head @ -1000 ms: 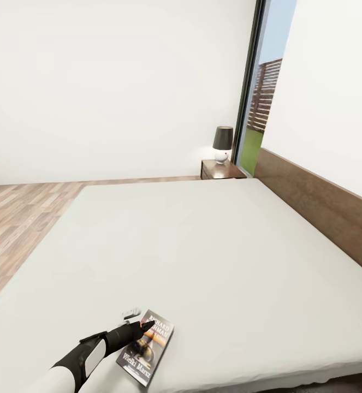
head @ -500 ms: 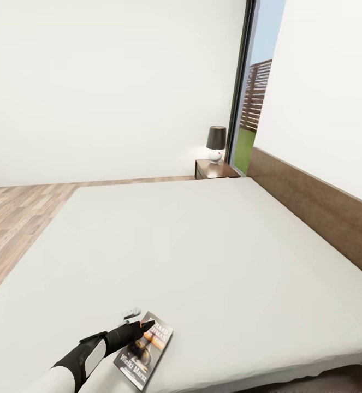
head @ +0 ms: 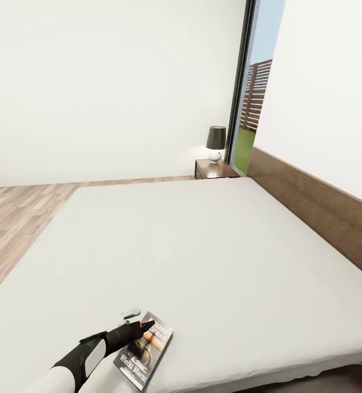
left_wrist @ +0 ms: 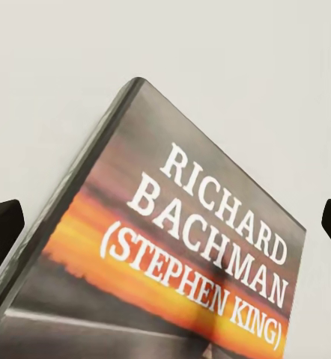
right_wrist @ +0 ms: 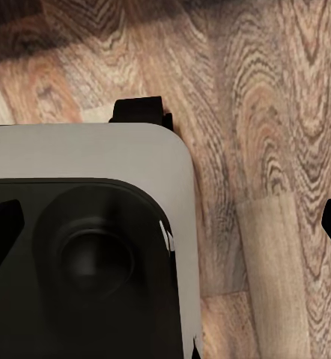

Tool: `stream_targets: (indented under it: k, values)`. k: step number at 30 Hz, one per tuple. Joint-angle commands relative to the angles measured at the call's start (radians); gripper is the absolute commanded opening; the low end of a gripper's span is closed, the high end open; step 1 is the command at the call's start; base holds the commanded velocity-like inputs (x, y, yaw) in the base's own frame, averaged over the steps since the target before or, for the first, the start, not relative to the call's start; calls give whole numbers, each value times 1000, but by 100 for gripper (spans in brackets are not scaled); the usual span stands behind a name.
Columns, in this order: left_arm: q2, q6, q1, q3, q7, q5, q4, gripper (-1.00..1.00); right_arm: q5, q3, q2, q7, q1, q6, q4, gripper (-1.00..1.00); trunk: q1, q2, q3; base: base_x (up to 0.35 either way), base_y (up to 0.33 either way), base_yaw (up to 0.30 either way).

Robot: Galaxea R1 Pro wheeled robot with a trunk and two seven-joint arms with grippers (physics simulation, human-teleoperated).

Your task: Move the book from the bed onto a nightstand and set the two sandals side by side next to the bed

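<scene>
Book [head: 144,349] flat, cover up, on light-grey bed [head: 213,245] near its long side edge closest to me; long axis runs diagonally, title end angled toward headboard [head: 317,207] and far nightstand [head: 213,169]. Left end effector [head: 140,326] spread wide, straddling book's upper corner, holding nothing, likely lined up to close across the cover. Right end effector [right_wrist: 165,217] spread open over wood floor [right_wrist: 270,112] beside robot base [right_wrist: 83,247], empty.

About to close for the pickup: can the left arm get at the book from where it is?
Probably yes. The left end effector is open right over the book, which lies flat on the bed with nothing between them.
</scene>
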Motion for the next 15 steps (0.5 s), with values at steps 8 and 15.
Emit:
stream_targets:
  k: [8,15]
  values:
    - [0,10,0,4,-4,7,-1,100,7,-8,-1,3,-1,-6,3,100,0,0,-1,-8,0,-2]
    - [0,10,0,3,-3,7,0,100,7,-8,-1,3,-1,-6,4,100,0,0,-1,-49,0,-1]
